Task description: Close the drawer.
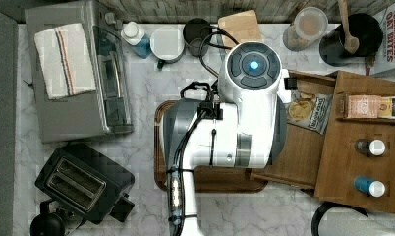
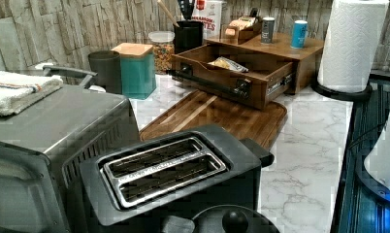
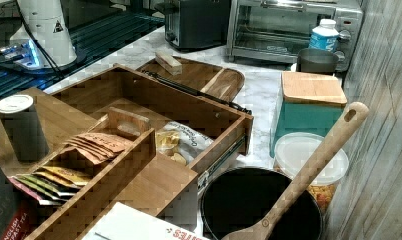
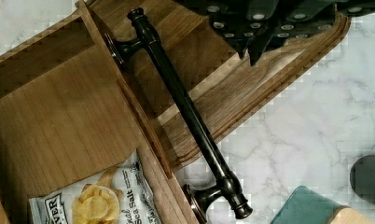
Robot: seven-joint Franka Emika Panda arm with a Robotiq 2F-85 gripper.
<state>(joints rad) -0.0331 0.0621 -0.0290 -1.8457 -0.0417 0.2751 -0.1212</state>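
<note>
The gripper (image 4: 255, 44) shows in the wrist view as dark finger housings with pointed tips hanging above the wooden tray (image 4: 269, 79). The fingertips (image 4: 244, 46) lie close together with nothing between them; whether they are fully clenched cannot be told. They touch neither the black bar handle (image 4: 185, 107) nor the drawer front.

The drawer (image 3: 139, 95) stands pulled well out of the wooden cabinet (image 3: 54, 120). In the left view the drawer (image 2: 232, 73) projects toward the left view's left, its front panel over the far edge of the tray (image 2: 217, 116). A chip bag (image 4: 94, 200) lies inside at one end; the rest of the drawer floor is bare wood.

In the top view the white arm (image 1: 235, 123) covers the tray and the drawer front, with the cabinet on the top view's right carrying two bottles (image 1: 370, 146) and a rack of packets (image 1: 372, 105).

The surface is a white marbled counter (image 1: 146, 88). On it stand a toaster (image 2: 169, 170), a toaster oven (image 1: 72, 78) with a folded towel (image 1: 63, 59) on top, a teal canister (image 2: 137, 70) with a wooden lid, a paper towel roll (image 2: 350, 43), and a black utensil pot (image 3: 254, 205) holding a wooden spoon (image 3: 309, 165). A stone-pattern wall (image 2: 62, 29) backs the counter.
</note>
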